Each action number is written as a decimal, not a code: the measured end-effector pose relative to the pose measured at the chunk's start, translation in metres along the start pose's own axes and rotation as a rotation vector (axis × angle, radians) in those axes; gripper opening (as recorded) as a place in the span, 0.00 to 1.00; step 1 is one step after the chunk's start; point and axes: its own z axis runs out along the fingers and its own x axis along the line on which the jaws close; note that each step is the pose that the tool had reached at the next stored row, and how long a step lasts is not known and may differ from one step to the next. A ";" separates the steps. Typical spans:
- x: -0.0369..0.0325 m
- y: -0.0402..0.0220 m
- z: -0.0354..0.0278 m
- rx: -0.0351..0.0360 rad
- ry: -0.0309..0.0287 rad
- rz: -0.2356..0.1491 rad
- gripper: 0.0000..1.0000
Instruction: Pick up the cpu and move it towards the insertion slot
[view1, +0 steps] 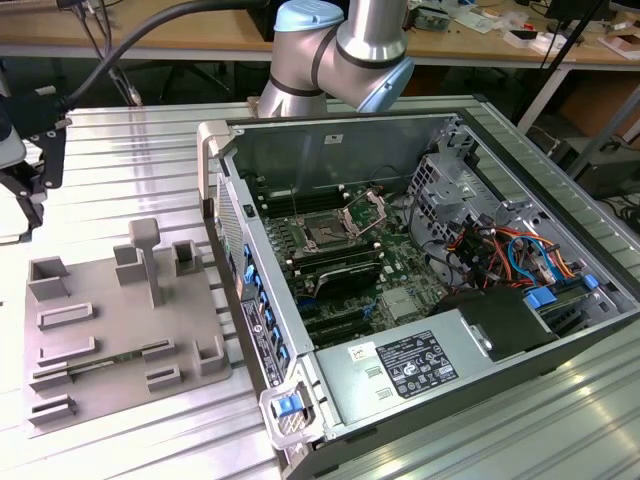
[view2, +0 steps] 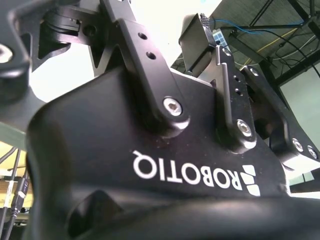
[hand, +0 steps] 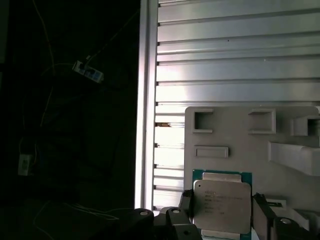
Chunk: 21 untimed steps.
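Judged pick-up done, transfer hardly started. Found the cpu (hand: 221, 202) btwn the fingers (hand: 186, 200) of the gripper (hand: 223, 206) in the first wrist view, lid side to the camera. Rated jaws as drawn in on two opposite cpu edges, apparently clamped; contact on one side not fully clear. Placed the cpu over the grey fixture plate (hand: 225, 135), near that plate's edge and close to the table (hand: 235, 60) edge. Located the gripper body in the exterior view at the table edge on the exterior view's left, well apart from the insertion slot (view1: 326, 236), approx. mid-motherboard inside the open pc case (view1: 330, 150). Noted retention plate (view1: 366, 208) hinged up, slot w/ nothing seated in it.
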 end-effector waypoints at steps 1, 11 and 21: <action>0.0000 0.0001 -0.0007 -0.0001 0.0000 0.000 0.55; 0.0000 0.0005 -0.0102 0.0001 0.0000 0.000 0.55; 0.0000 0.0009 -0.0169 0.0000 0.0000 0.000 0.55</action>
